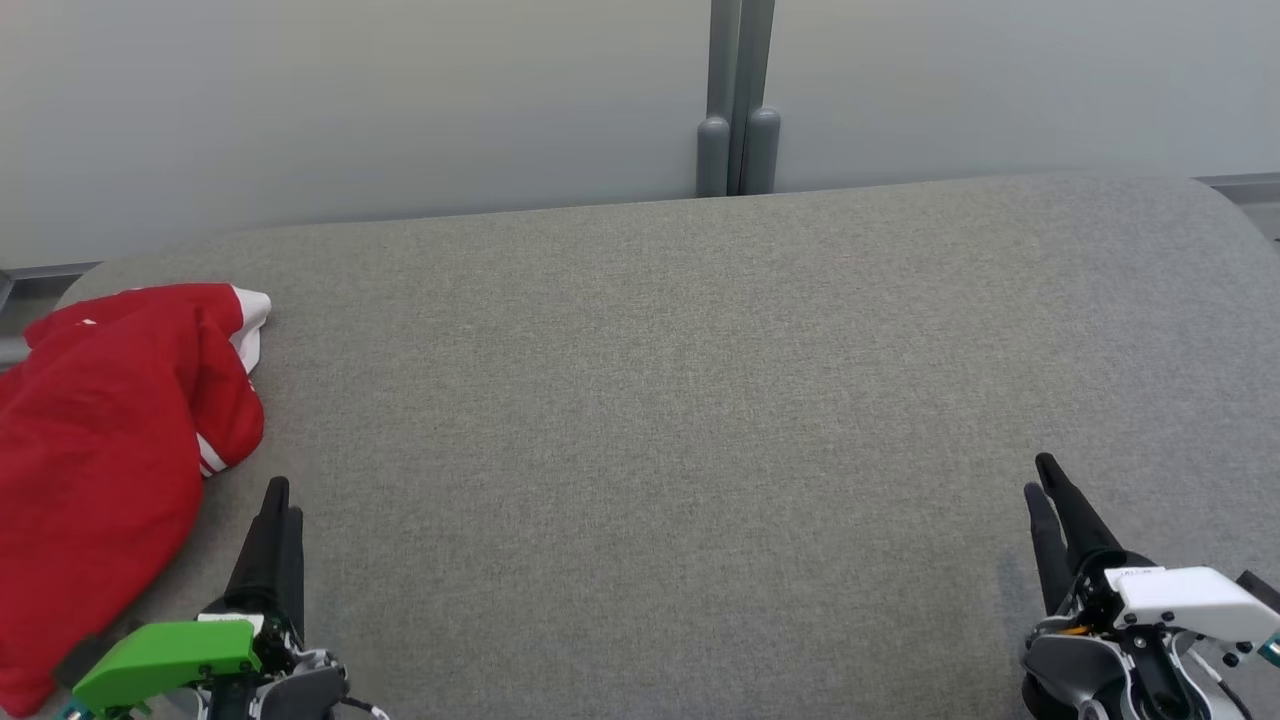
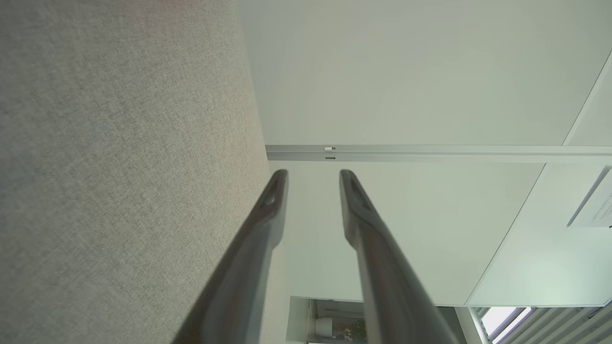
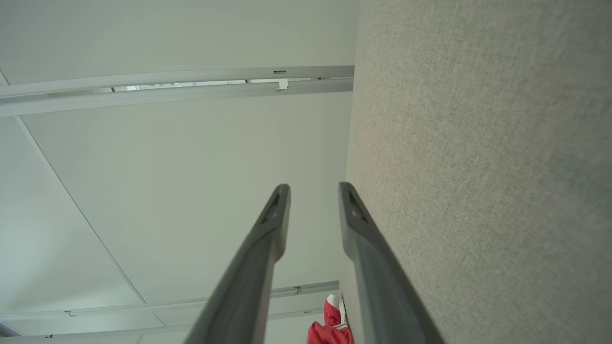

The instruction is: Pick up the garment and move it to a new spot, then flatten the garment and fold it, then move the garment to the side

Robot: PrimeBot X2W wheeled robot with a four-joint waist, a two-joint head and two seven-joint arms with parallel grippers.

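**Red garment (image 1: 100, 450) on the counter (image 1: 650, 400)**

The garment lies bunched up at the counter's left end. My left hand (image 1: 284, 497) is over the counter's near left side. My right hand (image 1: 1038, 477) is over its near right side. Both hands are a little open and hold nothing.

Bare grey table (image 1: 680, 400) runs wide across the middle and right, easy passage there. On the left, a crumpled red garment (image 1: 100, 450) heaps up at the edge, just beside the left end effector (image 1: 283, 497). Wall (image 1: 400, 100) and post (image 1: 738, 110) close the far side.
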